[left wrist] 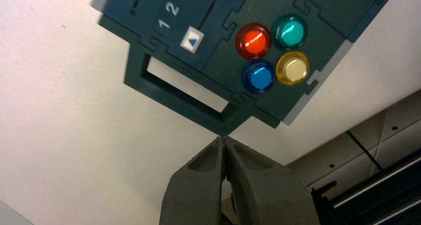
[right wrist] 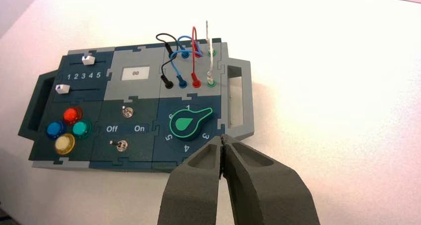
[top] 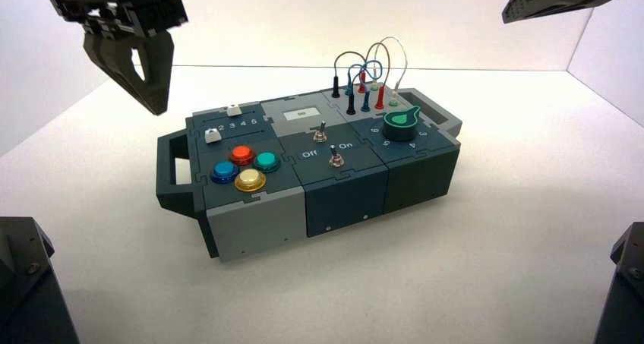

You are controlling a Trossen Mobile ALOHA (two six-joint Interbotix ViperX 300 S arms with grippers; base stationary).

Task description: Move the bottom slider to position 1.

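Observation:
The bottom slider is a small white knob at the left end of its dark slot on the box's slate-blue panel. In the left wrist view the bottom slider sits right beside the printed digit 1, with 2 and 3 following. It also shows in the right wrist view as the bottom slider, just under the digit 1. My left gripper hangs shut and empty above the table, left of the box's handle; its tips touch nothing. My right gripper is shut and empty, high at the far right.
A second white slider sits farther back. Red, teal, blue and yellow buttons cluster near the front left. Two metal toggle switches, a green dial and plugged wires fill the middle and right of the box.

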